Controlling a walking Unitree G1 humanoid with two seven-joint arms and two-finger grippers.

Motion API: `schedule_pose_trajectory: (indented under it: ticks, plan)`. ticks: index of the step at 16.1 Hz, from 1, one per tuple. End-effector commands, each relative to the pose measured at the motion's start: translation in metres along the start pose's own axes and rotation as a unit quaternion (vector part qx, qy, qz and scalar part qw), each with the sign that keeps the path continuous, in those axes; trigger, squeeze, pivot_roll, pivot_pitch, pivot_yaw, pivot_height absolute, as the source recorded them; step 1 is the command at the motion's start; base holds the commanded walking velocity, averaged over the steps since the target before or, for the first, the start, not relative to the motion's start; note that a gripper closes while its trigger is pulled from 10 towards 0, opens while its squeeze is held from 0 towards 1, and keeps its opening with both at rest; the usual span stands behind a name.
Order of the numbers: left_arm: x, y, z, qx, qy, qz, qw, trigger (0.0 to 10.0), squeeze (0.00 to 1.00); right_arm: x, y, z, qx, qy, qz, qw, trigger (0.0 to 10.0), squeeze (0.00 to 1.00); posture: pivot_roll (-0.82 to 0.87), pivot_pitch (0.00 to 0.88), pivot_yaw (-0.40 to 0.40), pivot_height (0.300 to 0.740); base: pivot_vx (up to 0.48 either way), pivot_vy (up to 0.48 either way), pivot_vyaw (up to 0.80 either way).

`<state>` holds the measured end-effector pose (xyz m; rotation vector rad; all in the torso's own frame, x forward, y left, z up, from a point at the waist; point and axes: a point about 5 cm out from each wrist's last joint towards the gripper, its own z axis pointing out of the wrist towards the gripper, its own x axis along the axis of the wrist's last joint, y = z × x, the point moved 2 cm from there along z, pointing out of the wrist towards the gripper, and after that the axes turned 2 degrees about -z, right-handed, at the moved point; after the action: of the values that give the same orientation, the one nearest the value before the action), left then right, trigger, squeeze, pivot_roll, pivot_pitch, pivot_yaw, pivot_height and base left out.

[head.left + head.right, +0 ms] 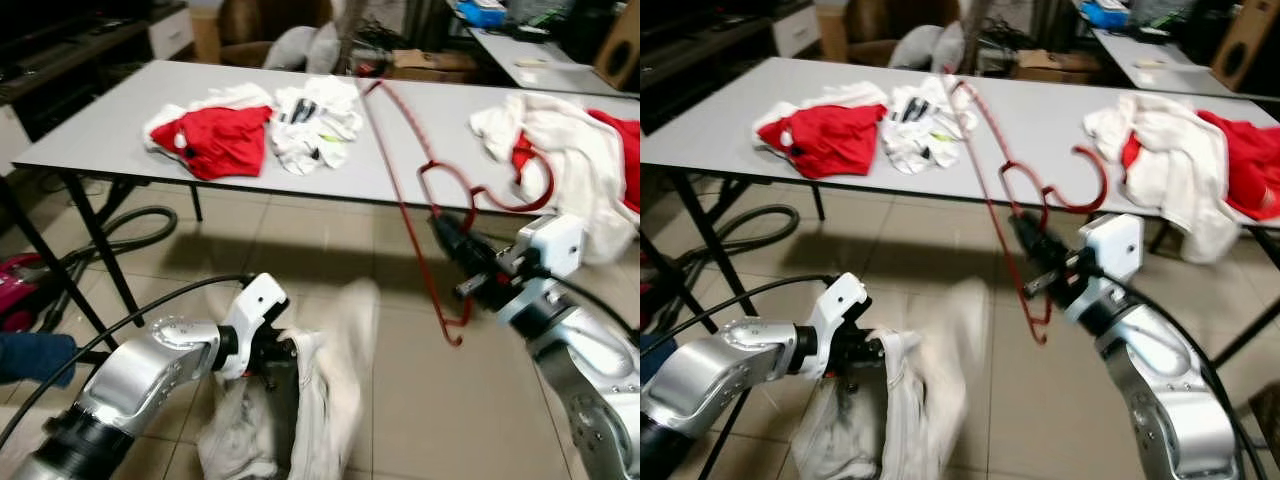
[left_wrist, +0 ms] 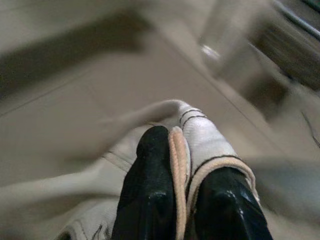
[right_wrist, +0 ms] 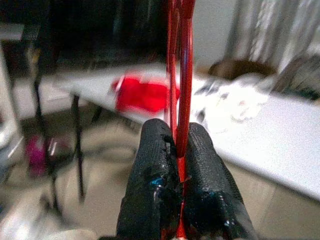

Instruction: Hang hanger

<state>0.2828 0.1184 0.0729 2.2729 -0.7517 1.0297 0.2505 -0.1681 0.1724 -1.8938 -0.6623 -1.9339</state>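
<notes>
We held the red hanger (image 1: 420,210) pinched in our right claw (image 1: 455,245), while our left claw (image 1: 285,352) gripped the white garment (image 1: 320,400), ready for threading.

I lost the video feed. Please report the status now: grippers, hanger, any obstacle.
Right gripper shut on red hanger, held up before the table. Left gripper shut on white garment, low over the floor. Clothes piled on the table; nothing touching the hanger.

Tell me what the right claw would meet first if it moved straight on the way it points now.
Probably the grey table. The right claw, shut on the red hanger, points toward the table top, near the red cloth and white cloth. Depth is unclear, so it might pass just above the edge.
</notes>
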Motion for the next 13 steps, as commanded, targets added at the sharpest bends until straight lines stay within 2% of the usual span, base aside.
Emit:
schedule_pose_trajectory:
  ticks: [1,2,4,7,9,10,13]
  plan:
    - [0.029,-0.033,-0.001,0.113,0.06,-0.034,0.991,0.0,0.0,-0.015,-0.002,-0.008,0.03,-0.066,-0.01,0.997,10.0,0.0,-0.07,0.0,-0.003,0.74,0.0,0.0,0.0]
    - [0.037,-0.047,0.001,0.155,0.076,-0.072,0.982,0.0,0.0,-0.031,-0.001,-0.019,0.046,-0.129,0.002,0.991,10.0,0.0,-0.07,0.0,-0.001,0.74,0.0,0.0,0.0]
    - [0.046,-0.053,0.0,0.164,0.084,-0.09,0.979,0.0,0.0,-0.045,-0.003,-0.03,0.075,-0.183,0.004,0.98,10.0,0.0,-0.06,0.0,-0.004,0.74,0.0,0.0,0.0]
    - [0.057,-0.066,0.006,0.201,0.082,-0.1,0.971,0.0,0.0,-0.062,-0.022,-0.051,0.165,-0.26,0.012,0.951,10.0,0.0,-0.06,0.0,0.015,0.74,0.0,0.0,0.0]
    - [0.058,-0.071,0.008,0.22,0.08,-0.099,0.967,0.0,0.0,-0.061,-0.028,-0.051,0.179,-0.257,0.024,0.949,10.0,0.0,-0.07,0.0,0.024,0.74,0.0,0.0,0.0]
    - [0.064,-0.074,0.011,0.227,0.092,-0.113,0.963,0.0,0.0,-0.06,-0.033,-0.052,0.175,-0.254,0.03,0.951,10.0,0.0,-0.07,0.0,0.038,0.74,0.0,0.0,0.0]
    - [0.073,-0.075,0.013,0.232,0.096,-0.11,0.962,0.0,0.0,-0.059,-0.042,-0.052,0.196,-0.246,0.046,0.948,10.0,0.0,-0.07,0.0,0.043,0.74,0.0,0.0,0.0]
